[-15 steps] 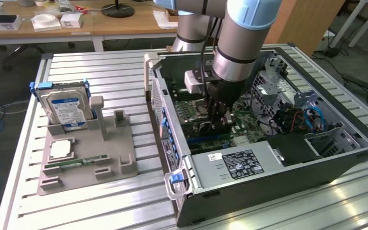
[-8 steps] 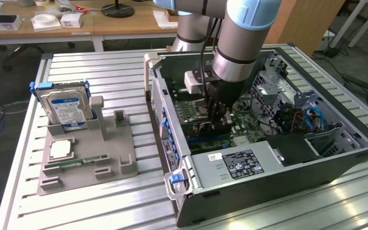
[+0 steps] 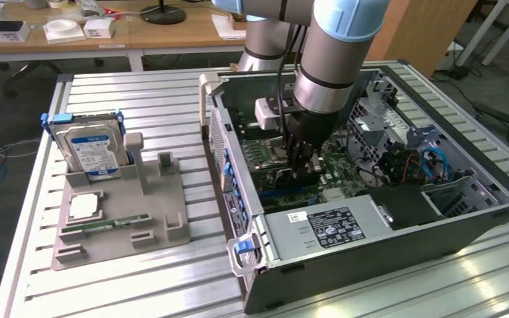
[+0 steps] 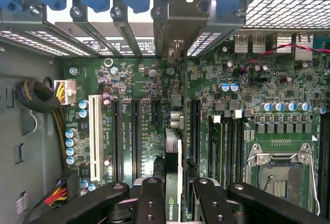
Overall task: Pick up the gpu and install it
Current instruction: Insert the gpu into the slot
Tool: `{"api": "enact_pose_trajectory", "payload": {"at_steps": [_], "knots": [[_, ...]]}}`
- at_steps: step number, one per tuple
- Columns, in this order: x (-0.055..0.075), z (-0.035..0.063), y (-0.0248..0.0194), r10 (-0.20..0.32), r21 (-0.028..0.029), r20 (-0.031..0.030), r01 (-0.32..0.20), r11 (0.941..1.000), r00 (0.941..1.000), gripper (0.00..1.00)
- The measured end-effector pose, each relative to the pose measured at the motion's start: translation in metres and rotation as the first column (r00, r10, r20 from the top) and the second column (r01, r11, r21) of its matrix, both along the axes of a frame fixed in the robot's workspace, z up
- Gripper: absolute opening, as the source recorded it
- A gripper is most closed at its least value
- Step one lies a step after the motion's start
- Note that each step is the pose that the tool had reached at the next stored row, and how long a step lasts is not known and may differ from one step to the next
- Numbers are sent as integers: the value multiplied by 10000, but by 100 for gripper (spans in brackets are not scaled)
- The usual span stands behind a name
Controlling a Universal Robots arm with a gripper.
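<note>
My gripper (image 3: 302,169) hangs low inside the open computer case (image 3: 466,228), just above the green motherboard (image 3: 264,156). In the wrist view the gpu (image 4: 172,149) shows edge-on as a narrow dark strip. It runs from its metal bracket (image 4: 180,20) at the case's rear wall down between my fingers (image 4: 149,198). The gripper (image 4: 175,185) is shut on the card, one finger on each side. The card stands upright over the motherboard (image 4: 139,79) between two long black expansion slots (image 4: 136,136) (image 4: 195,131). Whatever lies directly under it is hidden.
A grey parts holder (image 3: 162,228) at the exterior view's left carries a hard drive (image 3: 95,149) with a blue-white label, a processor chip (image 3: 85,207) and a green memory stick (image 3: 104,226). The power supply (image 3: 325,228) fills the case's near corner. Cables (image 4: 38,97) run beside the board.
</note>
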State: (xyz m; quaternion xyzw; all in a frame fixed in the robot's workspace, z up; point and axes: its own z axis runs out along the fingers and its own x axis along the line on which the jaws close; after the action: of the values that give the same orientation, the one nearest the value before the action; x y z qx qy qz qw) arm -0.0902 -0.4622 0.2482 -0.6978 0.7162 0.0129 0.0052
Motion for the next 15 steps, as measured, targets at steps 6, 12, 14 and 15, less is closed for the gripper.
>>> {"api": "enact_pose_trajectory", "payload": {"at_steps": [6,12,14,15], "knots": [[-2,-33,0,0,3,0,0,10000,10000,26],[-2,-41,0,0,3,0,0,10000,10000,26],[-2,-42,0,0,3,0,0,10000,10000,26],[-2,-42,0,0,3,1,0,10000,10000,26]]}}
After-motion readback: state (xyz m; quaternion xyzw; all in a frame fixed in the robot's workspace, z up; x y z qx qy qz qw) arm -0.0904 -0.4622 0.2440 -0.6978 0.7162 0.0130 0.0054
